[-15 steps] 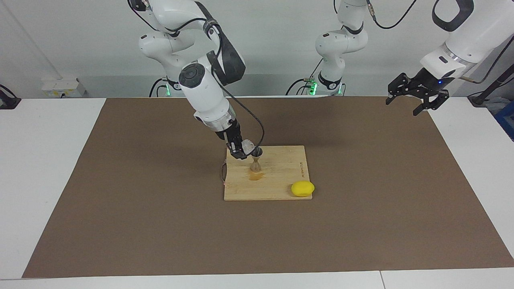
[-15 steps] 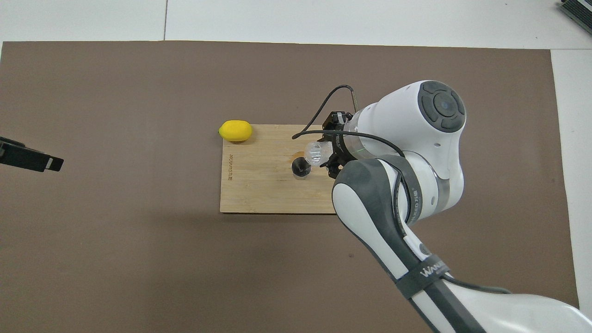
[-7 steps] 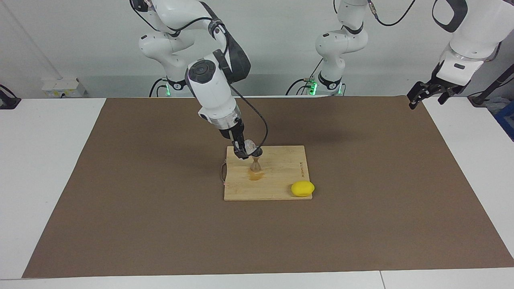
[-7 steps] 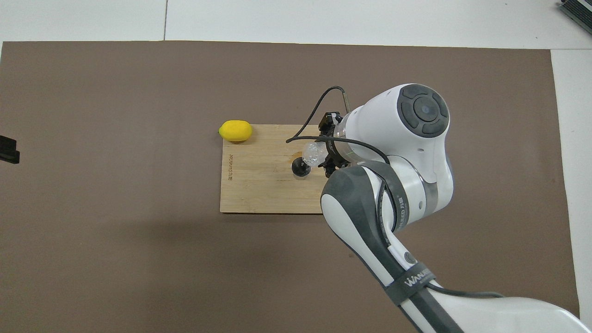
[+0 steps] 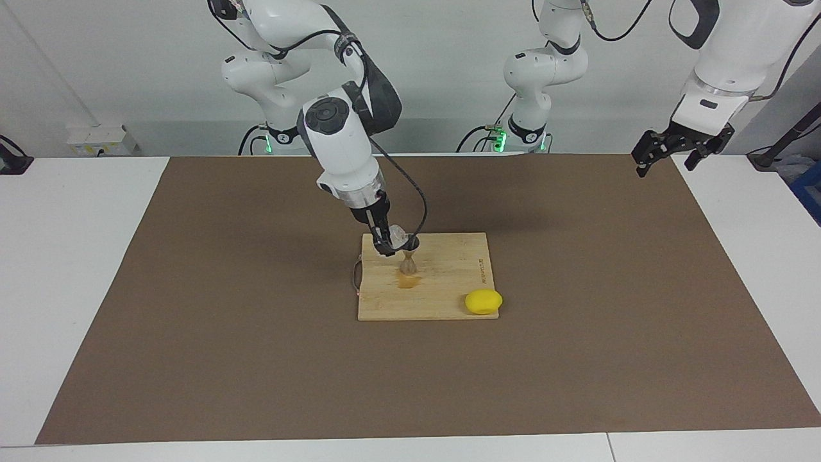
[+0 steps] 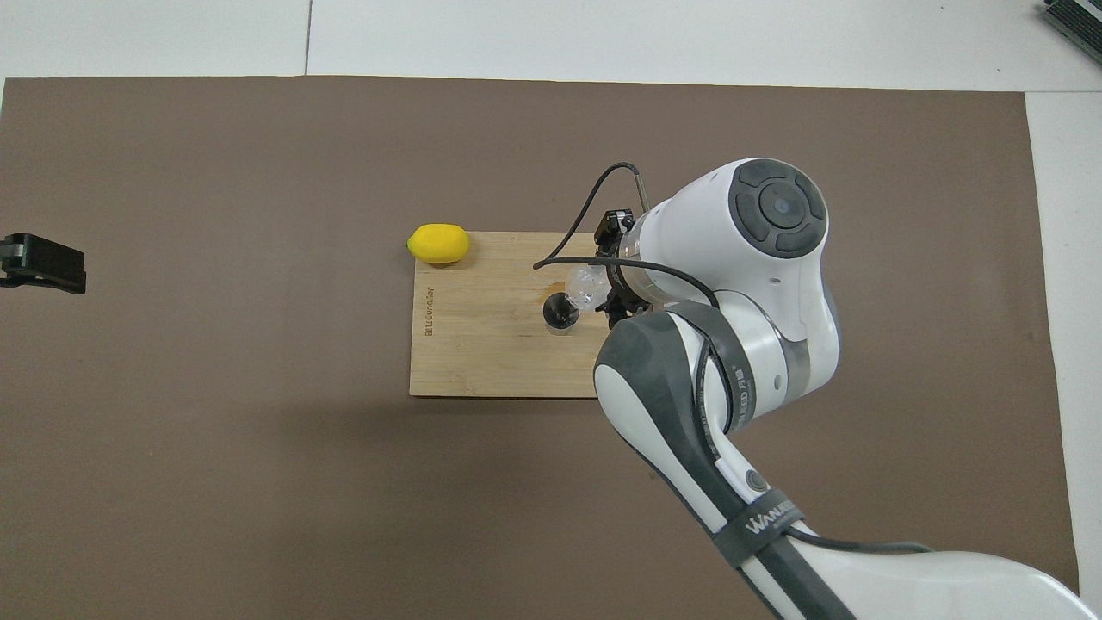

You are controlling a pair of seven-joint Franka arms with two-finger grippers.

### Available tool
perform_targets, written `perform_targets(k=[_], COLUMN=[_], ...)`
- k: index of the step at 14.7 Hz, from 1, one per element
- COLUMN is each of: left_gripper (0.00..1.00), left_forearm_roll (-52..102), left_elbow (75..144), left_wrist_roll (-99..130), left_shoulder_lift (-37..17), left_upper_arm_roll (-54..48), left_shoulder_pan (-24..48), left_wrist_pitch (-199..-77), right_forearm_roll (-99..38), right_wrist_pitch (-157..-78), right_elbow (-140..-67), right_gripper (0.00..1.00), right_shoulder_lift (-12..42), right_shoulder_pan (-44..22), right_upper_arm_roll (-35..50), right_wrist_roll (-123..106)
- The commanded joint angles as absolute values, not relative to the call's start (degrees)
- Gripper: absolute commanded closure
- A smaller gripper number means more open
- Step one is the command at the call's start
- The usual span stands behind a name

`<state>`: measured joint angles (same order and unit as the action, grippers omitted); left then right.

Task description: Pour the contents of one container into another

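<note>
The metal jigger (image 5: 408, 258) (image 6: 560, 312) stands upright on the wooden cutting board (image 5: 449, 282) (image 6: 482, 344). My right gripper (image 5: 387, 242) (image 6: 608, 288) is shut on the clear glass tumbler (image 5: 399, 235) (image 6: 584, 284) and holds it tipped on its side, mouth at the jigger's rim. A wet amber stain (image 5: 408, 280) lies on the board at the jigger's foot. My left gripper (image 5: 664, 154) (image 6: 39, 263) hangs in the air over the mat's edge at the left arm's end of the table and holds nothing.
A yellow lemon (image 5: 483, 301) (image 6: 439, 243) sits at the board's corner farthest from the robots, toward the left arm's end. The board lies on a brown mat (image 5: 256, 333) that covers most of the white table (image 5: 77, 256).
My right arm has swung slightly more upright and still holds the tumbler tipped over the jigger. My left gripper has drifted about over the mat's edge at its end of the table.
</note>
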<state>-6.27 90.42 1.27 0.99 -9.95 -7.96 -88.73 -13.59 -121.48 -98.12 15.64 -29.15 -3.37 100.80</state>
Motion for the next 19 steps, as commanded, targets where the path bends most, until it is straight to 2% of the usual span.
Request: perform_targets(k=[1,5,8,19], left_gripper=[0.0,0.0,0.0,0.0], left_forearm_roll=[-5.01,-4.4,-3.78,-1.68], left_elbow=[92.72,89.05,92.62,92.29], left_wrist_roll=[2.63,2.11,2.2,2.29], left_shoulder_lift=[2.81,0.0,1.66,2.64], left_upper_arm_roll=[-8.71,-4.22,-4.66,-4.66], left_shoulder_pan=[-3.98,-0.28,-0.18,-0.7], left_wrist_pitch=[-88.95,-91.14,-91.41,-90.88], right_forearm_roll=[-10.9,-10.81,-10.2,-9.05], right_wrist_pitch=[-121.03,-121.29,-121.11,-121.2], right_elbow=[-97.38,-97.38,-97.38,-97.65], right_gripper=[1.0,1.0,1.0,1.0], right_shoulder_lift=[16.08,16.17,16.17,16.17], right_shoulder_pan=[-29.62,-30.32,-30.5,-31.11], right_upper_arm_roll=[-3.25,-3.25,-3.25,-3.25], right_wrist_roll=[102.3,102.3,101.96,100.46])
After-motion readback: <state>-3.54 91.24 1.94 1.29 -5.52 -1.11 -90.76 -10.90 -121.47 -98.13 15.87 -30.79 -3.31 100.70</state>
